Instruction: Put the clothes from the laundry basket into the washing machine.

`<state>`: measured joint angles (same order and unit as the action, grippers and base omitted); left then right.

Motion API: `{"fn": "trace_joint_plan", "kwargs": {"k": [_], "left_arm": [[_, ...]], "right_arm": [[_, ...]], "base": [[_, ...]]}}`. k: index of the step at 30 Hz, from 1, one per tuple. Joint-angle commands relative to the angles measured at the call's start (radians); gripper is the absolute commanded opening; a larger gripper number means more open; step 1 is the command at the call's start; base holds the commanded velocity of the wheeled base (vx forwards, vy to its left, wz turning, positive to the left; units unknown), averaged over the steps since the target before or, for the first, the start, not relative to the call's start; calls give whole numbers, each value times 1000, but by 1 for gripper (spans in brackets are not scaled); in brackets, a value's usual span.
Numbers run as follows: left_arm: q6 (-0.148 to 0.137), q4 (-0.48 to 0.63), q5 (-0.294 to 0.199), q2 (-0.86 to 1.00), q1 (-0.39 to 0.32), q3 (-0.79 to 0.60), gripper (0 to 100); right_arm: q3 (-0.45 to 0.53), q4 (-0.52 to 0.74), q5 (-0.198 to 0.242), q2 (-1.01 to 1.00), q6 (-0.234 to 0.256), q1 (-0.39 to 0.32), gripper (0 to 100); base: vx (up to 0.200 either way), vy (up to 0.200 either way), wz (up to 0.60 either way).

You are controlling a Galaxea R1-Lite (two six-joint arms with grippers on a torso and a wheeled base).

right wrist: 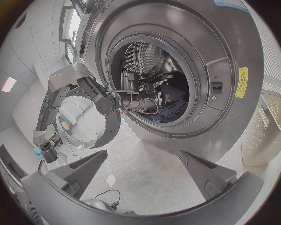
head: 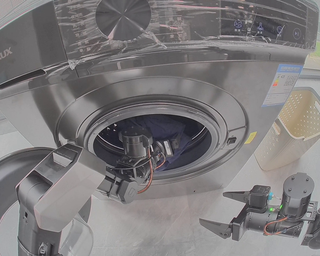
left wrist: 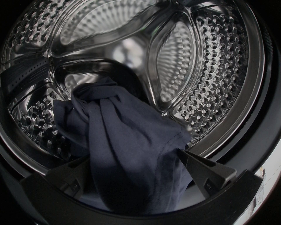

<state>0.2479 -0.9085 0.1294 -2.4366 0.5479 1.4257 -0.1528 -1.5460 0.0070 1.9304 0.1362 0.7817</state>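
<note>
Navy cloth (left wrist: 117,123) lies in the washing machine (head: 153,77) drum, draped between the left gripper's (left wrist: 133,153) wide-spread fingers, which do not pinch it, apparently about to grasp it. Right gripper (head: 212,208) hangs open and empty near the laundry basket (head: 295,129), likely ready for 1 more garment

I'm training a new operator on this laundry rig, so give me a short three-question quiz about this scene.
1. True or false: the navy garment is inside the drum.
2. Fill in: the right gripper's jaws are ____.
3. Which gripper is inside the washing machine? A left gripper, B right gripper.
Key: 1 true; 2 open; 3 A.
</note>
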Motion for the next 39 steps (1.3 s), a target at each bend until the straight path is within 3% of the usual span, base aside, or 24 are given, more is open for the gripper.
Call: {"fn": "trace_joint_plan", "kwargs": {"k": [1,2,3,15,18,24,38,39], "left_arm": [[-4,8,1,-35,-8,4,100],[-4,8,1,-39,-8,7,100],[-4,8,1,-45,-8,13,0],[5,33,26,-128,-11,203,0],[5,16,69,-171,-36,338,0],[5,-3,81,-249,-54,562,0],[2,-4,79,-266,-57,574,0],[2,-4,79,-266,-55,574,100]], "right_arm": [[-2,0,1,5,-1,1,100],[-2,0,1,7,0,-1,100],[-2,0,1,7,0,1,100],[-4,0,1,7,0,1,100],[-5,0,1,7,0,1,100],[-5,0,1,7,0,1,100],[-5,0,1,2,0,-2,100],[-5,0,1,1,0,-2,100]], "base": [[0,0,0],[0,0,0],[0,0,0],[0,0,0],[0,0,0],[0,0,0],[0,0,0],[0,0,0]]}}
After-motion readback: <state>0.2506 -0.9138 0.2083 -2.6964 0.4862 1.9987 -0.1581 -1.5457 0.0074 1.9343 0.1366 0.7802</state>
